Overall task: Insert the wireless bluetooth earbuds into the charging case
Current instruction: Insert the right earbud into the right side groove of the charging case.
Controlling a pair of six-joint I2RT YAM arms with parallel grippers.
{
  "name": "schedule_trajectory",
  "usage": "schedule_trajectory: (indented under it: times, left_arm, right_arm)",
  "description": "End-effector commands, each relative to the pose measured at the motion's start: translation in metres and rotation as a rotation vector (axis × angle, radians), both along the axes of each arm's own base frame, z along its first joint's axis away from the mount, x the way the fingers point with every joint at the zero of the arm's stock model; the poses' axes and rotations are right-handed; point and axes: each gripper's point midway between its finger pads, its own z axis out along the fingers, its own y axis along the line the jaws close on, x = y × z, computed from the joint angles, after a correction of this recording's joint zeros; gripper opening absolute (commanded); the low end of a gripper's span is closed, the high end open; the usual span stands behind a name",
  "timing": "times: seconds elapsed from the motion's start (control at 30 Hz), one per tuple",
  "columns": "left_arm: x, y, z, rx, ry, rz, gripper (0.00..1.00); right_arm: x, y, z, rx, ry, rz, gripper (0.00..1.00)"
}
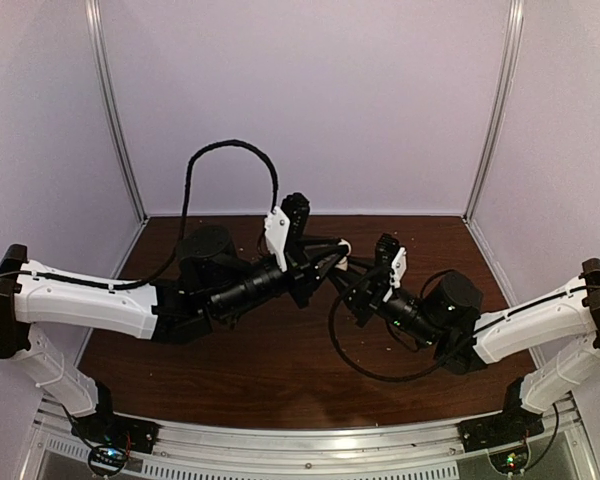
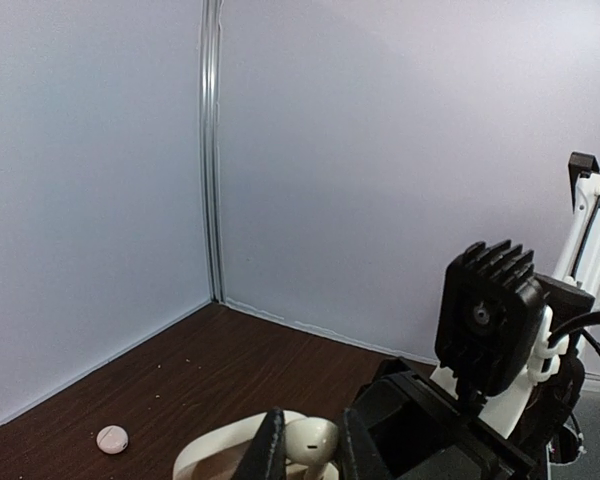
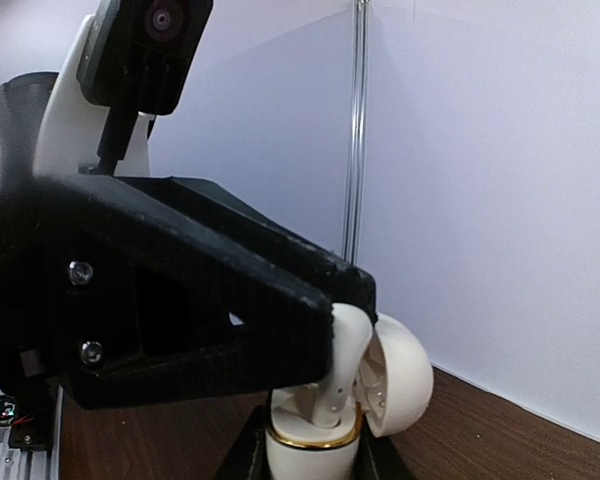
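Clamping a small glossy white open-lidded charging case (image 3: 310, 455) between the jaws of the right gripper (image 3: 315, 468). Pinching a tiny white plastic earbud (image 3: 345, 360) between the jaws of the left gripper (image 2: 310, 447), holding its stem in that case's mouth.

Pale lilac walls (image 1: 310, 100), metal corner posts (image 1: 117, 110), dark wooden tabletop (image 1: 230, 375).

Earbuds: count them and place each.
1: an earbud pinched by the left gripper, stem in the open charging case that the right gripper holds. Another may sit hidden inside the case.
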Motion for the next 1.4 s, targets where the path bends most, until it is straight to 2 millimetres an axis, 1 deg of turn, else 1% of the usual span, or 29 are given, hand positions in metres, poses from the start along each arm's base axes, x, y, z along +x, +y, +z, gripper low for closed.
schedule_trajectory:
  times: [0.0, 0.27, 0.37, 0.5, 0.67, 0.8, 1.0, 1.13, 1.37]
  left_arm:
    - [-0.002, -0.005, 0.014, -0.048, -0.027, -0.011, 0.12]
    - [0.003, -0.006, 0.007, -0.04, 0.012, 0.008, 0.13]
    - [0.005, -0.004, 0.008, -0.049, 0.027, 0.024, 0.14]
    - [0.008, -0.002, 0.006, -0.053, 0.049, 0.042, 0.15]
    - [0.009, -0.005, 0.002, -0.045, 0.063, 0.037, 0.15]
    - [0.007, -0.007, 0.003, -0.05, 0.064, 0.025, 0.16]
    - [0.004, -0.011, 0.015, -0.08, 0.026, -0.002, 0.15]
    - [0.002, -0.017, 0.019, -0.084, 0.015, -0.02, 0.15]
    - [0.003, -0.017, 0.016, -0.09, 0.022, -0.014, 0.15]
  right_arm:
    - [-0.003, -0.009, 0.028, 0.111, -0.01, -0.011, 0.0]
    - [-0.002, -0.022, 0.043, 0.178, -0.016, -0.038, 0.0]
    - [-0.004, -0.025, 0.047, 0.194, -0.027, -0.038, 0.0]
    - [-0.001, -0.033, 0.051, 0.219, -0.029, -0.074, 0.0]
    - [-0.001, -0.035, 0.054, 0.228, -0.037, -0.084, 0.0]
    - [0.0, -0.031, 0.051, 0.214, -0.036, -0.08, 0.0]
    - [0.006, -0.021, 0.037, 0.175, -0.015, -0.087, 0.0]
    - [0.01, -0.015, 0.031, 0.144, -0.002, -0.096, 0.0]
    - [0.008, -0.019, 0.033, 0.157, -0.007, -0.097, 0.0]
